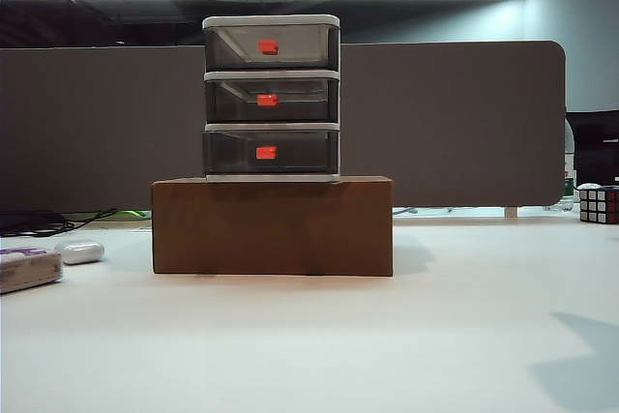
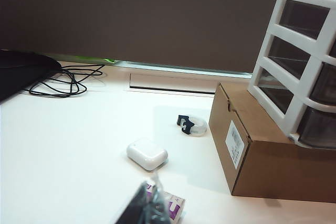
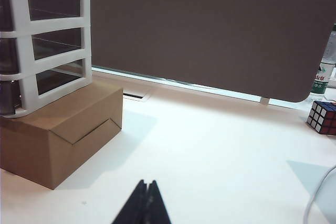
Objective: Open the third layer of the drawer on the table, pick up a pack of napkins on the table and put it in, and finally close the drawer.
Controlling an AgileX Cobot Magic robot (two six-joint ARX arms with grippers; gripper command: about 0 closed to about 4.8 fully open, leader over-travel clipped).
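- Drawer (image 1: 271,99): a three-tier unit with a white frame and smoky grey translucent trays, each bearing a small red handle; it stands upright on a brown cardboard box (image 1: 273,226) at the middle of the white desk (image 1: 319,336).
- Third layer (image 1: 271,152): the lowest tray, pushed fully in, its front flush with the two trays above; its red handle (image 1: 266,152) sits at the centre of the front.
- Pack of napkins (image 1: 29,268): a flat soft pack in a pale wrapper with purple print, lying on the desk at the far left edge of the exterior view, well apart from the box; part of it is cut off by the frame edge.
- Small white oval case (image 1: 82,252): lies just beside the pack, toward the box.
- Left pincer (image 2: 149,208): dark tips seen at the lower edge of the left wrist view, clenched together with nothing between them, above the napkin pack (image 2: 170,205); whether they touch it I cannot tell.
- Right pincer (image 3: 144,205): dark tips pressed together, holding nothing, over bare desk to the right of the box.
- Puzzle cube (image 1: 599,205): rests at the far right of the desk, near the grey partition.
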